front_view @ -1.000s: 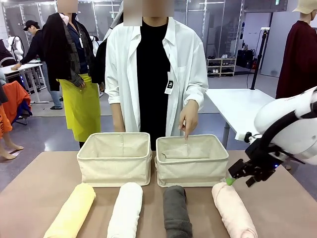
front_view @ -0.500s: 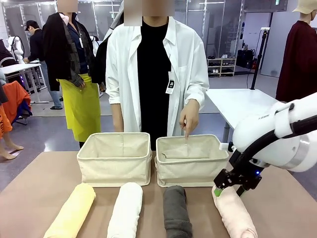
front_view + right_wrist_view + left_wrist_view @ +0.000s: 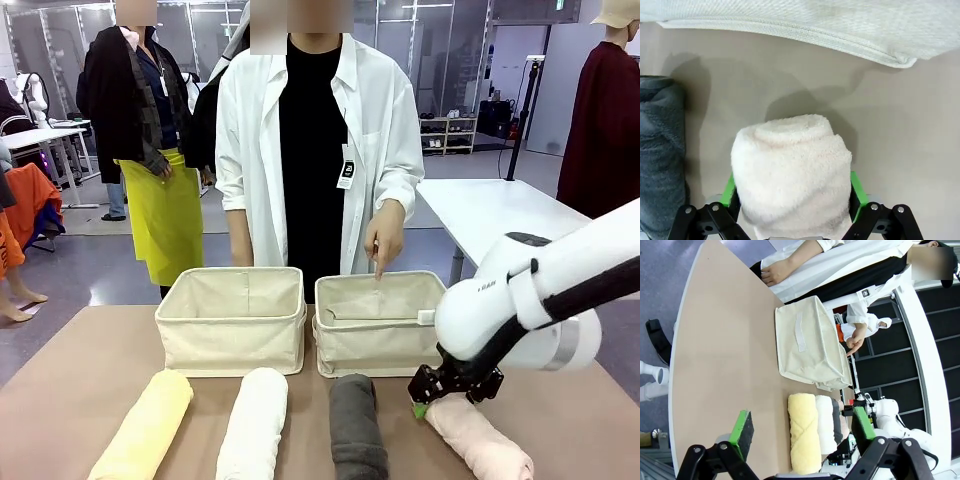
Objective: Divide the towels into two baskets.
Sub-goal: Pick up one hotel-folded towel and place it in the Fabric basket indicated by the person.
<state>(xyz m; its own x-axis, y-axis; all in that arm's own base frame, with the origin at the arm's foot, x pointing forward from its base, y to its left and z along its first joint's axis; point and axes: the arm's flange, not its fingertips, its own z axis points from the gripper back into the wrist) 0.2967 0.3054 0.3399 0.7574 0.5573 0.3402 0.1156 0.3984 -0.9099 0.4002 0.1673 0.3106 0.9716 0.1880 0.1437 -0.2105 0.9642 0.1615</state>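
Four rolled towels lie in a row near the table's front edge: yellow (image 3: 148, 425), white (image 3: 253, 425), dark grey (image 3: 357, 430) and pale pink (image 3: 482, 442). Behind them stand two beige baskets, one on the left (image 3: 232, 345) and one on the right (image 3: 385, 350). My right gripper (image 3: 440, 393) is down at the pink towel's far end. In the right wrist view the pink towel (image 3: 792, 165) sits between the green pads (image 3: 729, 192), and the right gripper (image 3: 792, 194) is open around it. My left gripper (image 3: 802, 429) hangs open and empty above the table, with the yellow towel (image 3: 802, 450) ahead of it.
A person in a white coat stands at the far side, one hand (image 3: 381, 240) pointing down into the right basket. The grey towel (image 3: 660, 160) lies close beside the pink one. The right basket's wall (image 3: 840, 20) is just beyond the pink towel's end.
My right arm has swung left and down, bringing its open gripper from beside the pink towel's far end to straddle it. The person's hand has stayed put.
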